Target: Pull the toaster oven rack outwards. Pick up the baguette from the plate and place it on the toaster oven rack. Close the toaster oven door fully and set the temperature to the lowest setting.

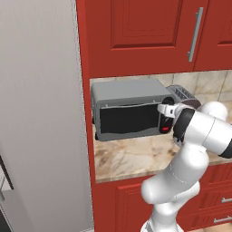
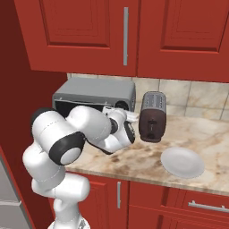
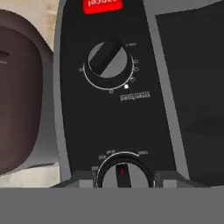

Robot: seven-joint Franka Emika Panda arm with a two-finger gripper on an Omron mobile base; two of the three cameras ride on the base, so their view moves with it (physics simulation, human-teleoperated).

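Toaster oven [image 1: 131,110] stands on the marble counter [image 1: 136,156], under the red upper cabinets [image 1: 149,31] and against the red side panel at the counter's left end. Its dark glass door [image 1: 129,118] looks shut against the front. The dark-brown slot toaster [image 2: 153,116] stands just beside the oven, on its right, and a white plate [image 2: 182,162] lies on the counter farther right, in front of the toaster.

On the oven's right control strip, the hand view is upside down: the red button [image 3: 102,5] is at the top, 1 black knob [image 3: 108,61] below it, and a 2nd knob [image 3: 125,171] at the bottom edge.

The gripper [image 3: 125,178] is at this 2nd knob, with 1 finger tip [image 3: 83,179] on each side of it. The fingers stand about half apart, closed around the knob as far as I can tell; real contact is not clear. In the left base view the white hand [image 1: 166,114] covers part of the control strip of the oven.
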